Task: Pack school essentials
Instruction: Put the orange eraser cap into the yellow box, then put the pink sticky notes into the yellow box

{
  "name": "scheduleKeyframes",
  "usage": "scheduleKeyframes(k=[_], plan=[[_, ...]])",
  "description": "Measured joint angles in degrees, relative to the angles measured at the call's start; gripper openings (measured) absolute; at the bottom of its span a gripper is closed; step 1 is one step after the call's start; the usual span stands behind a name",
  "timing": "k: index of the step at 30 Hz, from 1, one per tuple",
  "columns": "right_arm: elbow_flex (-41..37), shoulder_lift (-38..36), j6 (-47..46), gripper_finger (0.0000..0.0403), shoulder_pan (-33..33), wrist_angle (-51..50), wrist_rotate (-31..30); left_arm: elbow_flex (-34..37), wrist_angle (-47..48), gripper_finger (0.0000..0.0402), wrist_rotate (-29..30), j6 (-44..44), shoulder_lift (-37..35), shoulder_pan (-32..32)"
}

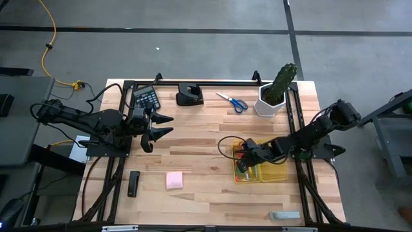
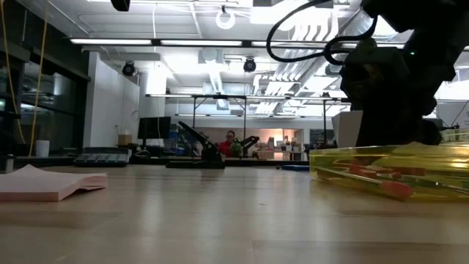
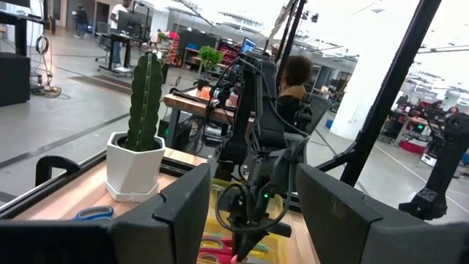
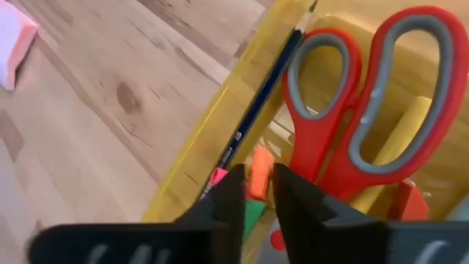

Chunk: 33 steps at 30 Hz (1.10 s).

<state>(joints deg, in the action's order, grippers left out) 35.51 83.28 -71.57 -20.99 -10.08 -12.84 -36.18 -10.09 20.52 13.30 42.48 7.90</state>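
Right wrist view, red-handled scissors [image 4: 374, 110] in tray [image 4: 212, 139]

No text, label, brand or number can be read in any view. The dark pencil [image 4: 258, 95] lying just ahead of the right gripper's fingertips carries a small pale imprint on its barrel, too small to make out. The calculator [image 1: 146, 98] beside the left gripper has keys whose markings cannot be told.
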Motion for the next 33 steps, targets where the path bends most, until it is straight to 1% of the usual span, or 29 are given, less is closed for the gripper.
scheduleKeyframes(k=[4, 8, 12, 15, 17, 19, 21, 24, 26, 28, 30, 33], plan=[[0.00, -0.37, 0.34, 0.0109, 0.00, -0.76, -0.56, 0.00, 0.00, 0.0191, 0.00, 0.00, -0.01, 0.00], [-0.02, -1.66, 3.75, 0.0169, 0.02, -1.65, 0.43, 0.00, 0.01, 0.0191, -0.01, 0.00, -0.02, -0.01], [-0.02, -5.70, 6.32, 0.0204, 0.50, -1.87, 0.35, 0.00, 0.09, 0.0191, -0.01, 0.00, -0.02, 0.00], [-0.07, -11.34, 10.34, 0.0212, 1.52, 0.80, -2.92, 0.00, 0.11, 0.0191, 0.01, 0.00, -0.02, 0.00], [-0.07, -15.39, 14.94, 0.0212, 2.78, 6.79, -6.34, 0.00, 0.09, 0.0191, -0.01, 0.00, 0.00, 0.00], [-0.07, -18.94, 21.96, 0.0213, 4.28, 15.12, -9.92, 0.00, 0.02, 0.0191, 0.01, 0.02, -0.02, -0.02], [-0.04, -21.87, 30.90, 0.0213, 5.73, 23.78, -12.13, 0.00, 0.03, 0.0191, -0.01, 0.24, 0.00, -0.02], [0.00, -25.20, 47.32, 0.0213, 7.36, 34.48, -12.49, 0.00, 0.02, 0.0191, -0.01, 1.92, 0.00, 0.00], [0.00, -26.96, 58.51, 0.0213, 7.61, 38.16, -12.37, 0.00, 0.00, 0.0191, -0.01, 2.56, -0.02, 0.00], [0.00, -28.58, 66.97, 0.0213, 7.61, 38.99, -12.35, 0.00, -0.05, 0.0191, -0.01, 2.58, 0.00, 0.00], [0.00, -29.83, 70.20, 0.0213, 7.61, 39.03, -12.22, 0.00, -0.23, 0.0191, -0.01, 2.60, -0.02, -0.02], [0.00, -30.91, 70.08, 0.0213, 7.61, 39.05, -12.20, 0.00, -0.33, 0.0191, -0.01, 2.60, -0.01, 0.00]])
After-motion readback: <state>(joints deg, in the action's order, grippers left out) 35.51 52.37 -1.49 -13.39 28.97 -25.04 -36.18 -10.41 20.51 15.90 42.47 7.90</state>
